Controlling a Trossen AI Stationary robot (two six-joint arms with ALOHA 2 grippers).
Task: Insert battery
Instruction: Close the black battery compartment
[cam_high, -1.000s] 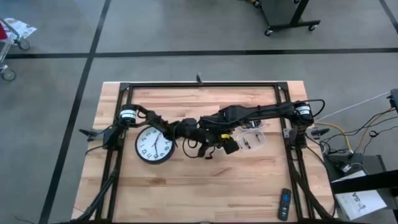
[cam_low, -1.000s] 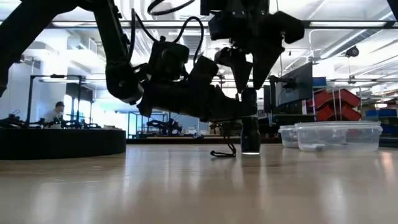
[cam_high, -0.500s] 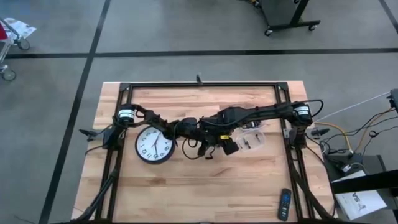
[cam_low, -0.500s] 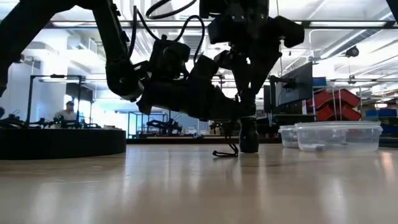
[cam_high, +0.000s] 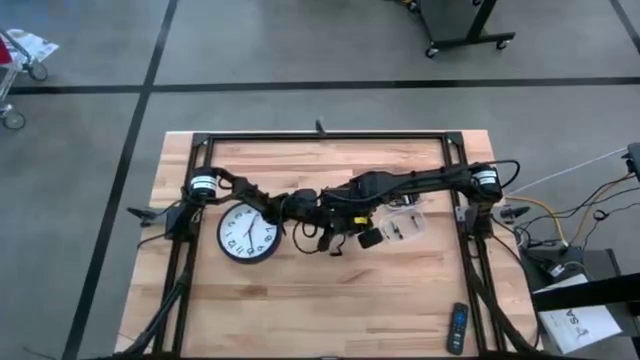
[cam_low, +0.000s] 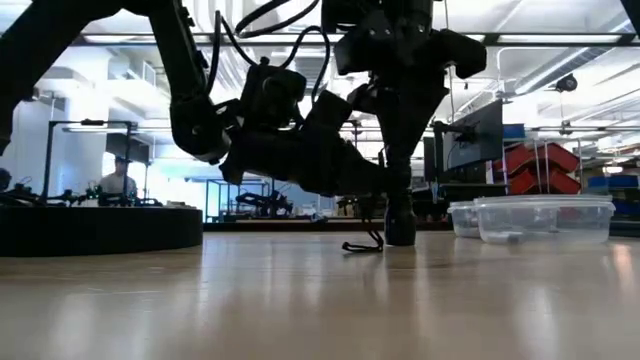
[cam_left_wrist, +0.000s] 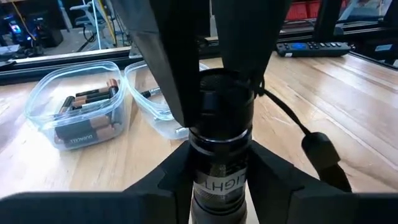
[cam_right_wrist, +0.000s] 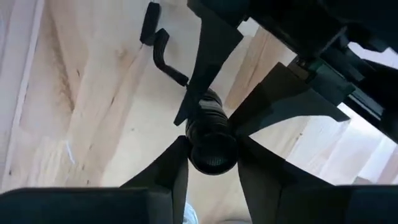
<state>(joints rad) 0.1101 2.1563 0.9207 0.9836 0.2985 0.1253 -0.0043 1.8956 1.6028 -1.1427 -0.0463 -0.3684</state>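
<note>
A pale butcher-block worktop (cam_high: 330, 300) of glued wood strips sits on a grey concrete floor crossed by dark lines, inside a black frame. Both arms meet near its middle. There a black flashlight (cam_left_wrist: 219, 134) is held off the wood; in the low view its long axis runs roughly upright, lower end just above the surface. It is a ribbed metal cylinder with white lettering on the barrel, and a dark wrist cord (cam_left_wrist: 292, 121) hangs from it, ending in a rounded toggle.

The left gripper (cam_left_wrist: 217, 180) has its fingers (cam_left_wrist: 177, 174) clenched on the barrel, one pressed to each side. The right gripper (cam_right_wrist: 214, 158) comes in from the other way, its fingers (cam_right_wrist: 168, 168) closed around the round end of the same flashlight, where the end face looks straight at the wrist camera.

Just beside the grippers stand two clear plastic tubs. One tub (cam_left_wrist: 43, 93) holds several batteries (cam_left_wrist: 84, 121), copper-topped and black, lying on their sides; the second tub (cam_left_wrist: 146, 93) touches it. A round black-rimmed wall clock (cam_high: 248, 235) lies face up beside the left arm. A dark remote control (cam_high: 456, 328) lies well apart, near the worktop's corner.
</note>
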